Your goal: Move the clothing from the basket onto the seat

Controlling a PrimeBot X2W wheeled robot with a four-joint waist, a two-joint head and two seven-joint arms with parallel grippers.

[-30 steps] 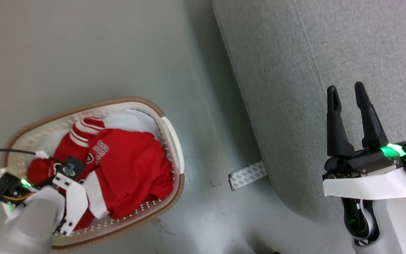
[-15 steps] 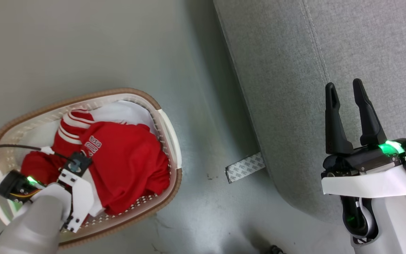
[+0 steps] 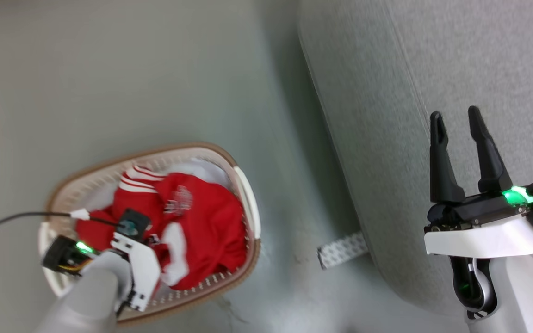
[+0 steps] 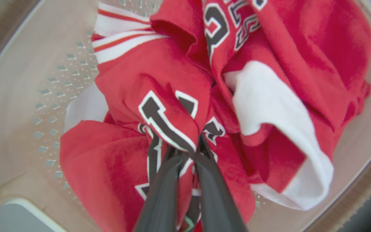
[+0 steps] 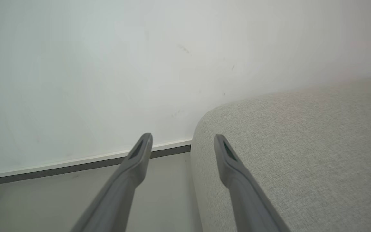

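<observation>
Red clothing (image 3: 201,226) is lying bunched inside the basket (image 3: 246,194), which is standing on the floor (image 3: 132,69) just beside the seat (image 3: 456,55). Both garments are sitting within the rim, the lettered one lying uppermost and a striped edge showing toward the far wall. No garment is lying on the part of the seat in view, so no part of the transfer is counting as done.

The left gripper (image 4: 190,150) is reaching down into the pile, its fingers clenched on a fold of the lettered fabric, which is bunching between the tips. The right gripper (image 3: 454,115) is hovering over the seat's edge, jaws spread and carrying nothing.

Judgement: the first pick is being made. Lifting, carrying across and releasing on the seat are all outstanding. The second garment is probably needing a further trip, unless both are coming up together.
</observation>
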